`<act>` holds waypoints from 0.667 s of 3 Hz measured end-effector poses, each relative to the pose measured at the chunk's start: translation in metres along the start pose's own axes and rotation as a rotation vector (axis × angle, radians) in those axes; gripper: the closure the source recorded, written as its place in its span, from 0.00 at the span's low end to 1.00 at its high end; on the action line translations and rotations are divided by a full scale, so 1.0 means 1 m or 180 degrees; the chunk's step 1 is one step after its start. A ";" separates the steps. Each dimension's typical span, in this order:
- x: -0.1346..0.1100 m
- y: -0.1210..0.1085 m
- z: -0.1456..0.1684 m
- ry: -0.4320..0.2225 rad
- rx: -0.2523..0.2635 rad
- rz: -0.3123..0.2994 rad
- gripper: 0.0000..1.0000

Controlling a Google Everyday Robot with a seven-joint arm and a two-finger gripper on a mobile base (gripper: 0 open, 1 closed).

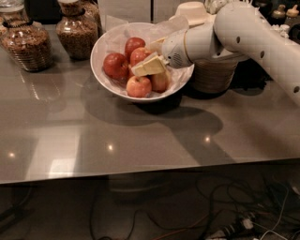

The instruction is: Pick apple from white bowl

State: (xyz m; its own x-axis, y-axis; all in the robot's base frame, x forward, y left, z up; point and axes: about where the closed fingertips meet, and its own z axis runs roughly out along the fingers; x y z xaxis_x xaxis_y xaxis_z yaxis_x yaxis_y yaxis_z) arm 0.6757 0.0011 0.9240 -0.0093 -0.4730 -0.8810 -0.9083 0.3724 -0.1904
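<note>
**Inspector:** Camera view, upper left first. What stands there?

**Assistant:** One jar (26, 44) of brown grains stands at the frame's edge. A second jar (77, 30) is just right of it. Both are on the grey table (140, 140).

**Inspector:** And the white bowl?

**Assistant:** The white bowl (99, 62) sits upper centre on the table, near the second jar, and is lined with crinkled paper (117, 32). Red apples lie inside. A left apple (116, 64) is by the left wall, a front apple (139, 86) is against the near rim, and a middle apple (138, 54) lies behind it.

**Inspector:** Gripper?

**Assistant:** The gripper (144, 57) is inside the bowl, extending in from the right. Its pale fingers (149, 66) stand spread, one above and one below the middle apple. Contact with that apple cannot be confirmed.

**Inspector:** Right side?

**Assistant:** The white arm (243, 33) runs off toward the right edge. Behind it stands a woven basket (213, 77), with stacked beige bowls (192, 10) above it. Cables (234, 227) lie beneath the table, lower right.
</note>
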 end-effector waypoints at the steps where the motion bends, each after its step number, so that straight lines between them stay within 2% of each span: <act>1: 0.001 0.000 0.001 0.0005 -0.0010 0.0003 0.62; 2: 0.001 0.000 0.001 0.0007 -0.0015 0.0006 0.85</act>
State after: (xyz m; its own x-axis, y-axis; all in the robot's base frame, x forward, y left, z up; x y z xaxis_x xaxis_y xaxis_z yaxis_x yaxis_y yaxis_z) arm 0.6761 0.0012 0.9228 -0.0119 -0.4742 -0.8803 -0.9103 0.3695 -0.1867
